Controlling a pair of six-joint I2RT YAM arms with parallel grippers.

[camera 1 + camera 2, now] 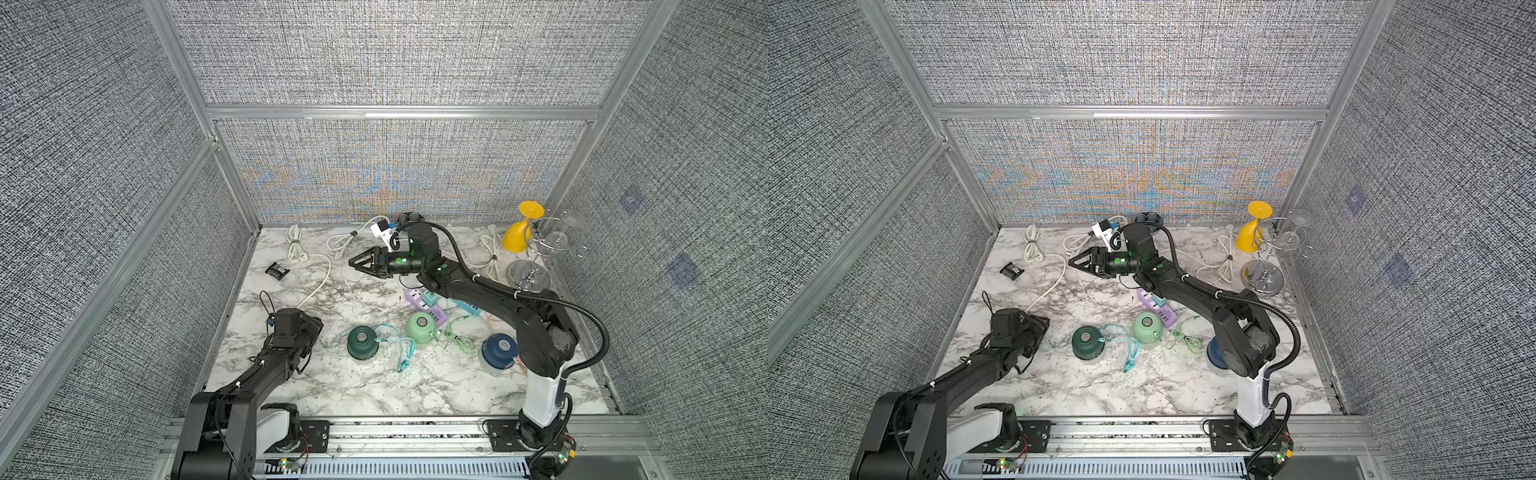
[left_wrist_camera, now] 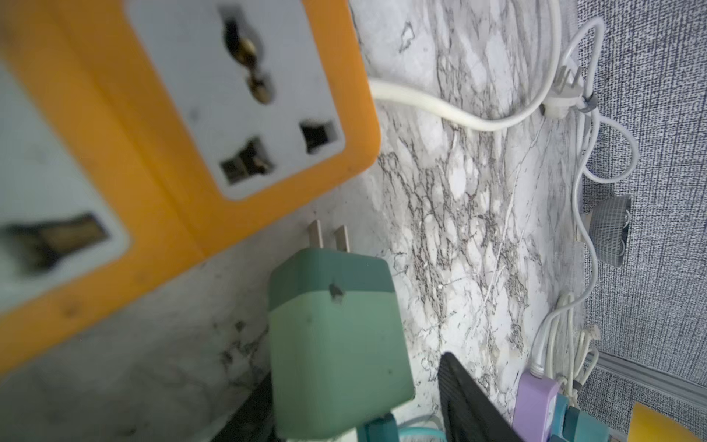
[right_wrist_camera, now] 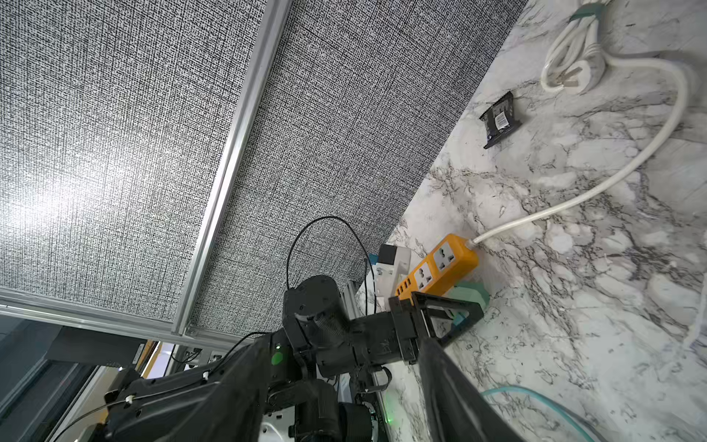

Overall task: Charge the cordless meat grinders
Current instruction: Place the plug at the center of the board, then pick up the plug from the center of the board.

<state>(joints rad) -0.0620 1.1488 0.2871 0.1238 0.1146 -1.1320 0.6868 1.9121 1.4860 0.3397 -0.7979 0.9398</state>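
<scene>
The step in hand is plugging the dark green grinder (image 1: 362, 341), which stands near the orange power strip (image 3: 440, 266), into it. Its green adapter (image 2: 336, 344) lies just beside the strip, unplugged, between the left gripper's (image 3: 472, 308) spread jaws, seemingly loose. Next it needs a firm grip and its pins lined up with a socket. The right gripper's (image 1: 360, 262) jaws are spread and empty.

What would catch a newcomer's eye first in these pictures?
A dark green grinder, a mint grinder and a navy grinder sit in a row near the table's front. A yellow goblet is base-up at the back right corner, and an orange power strip dominates the left wrist view.
</scene>
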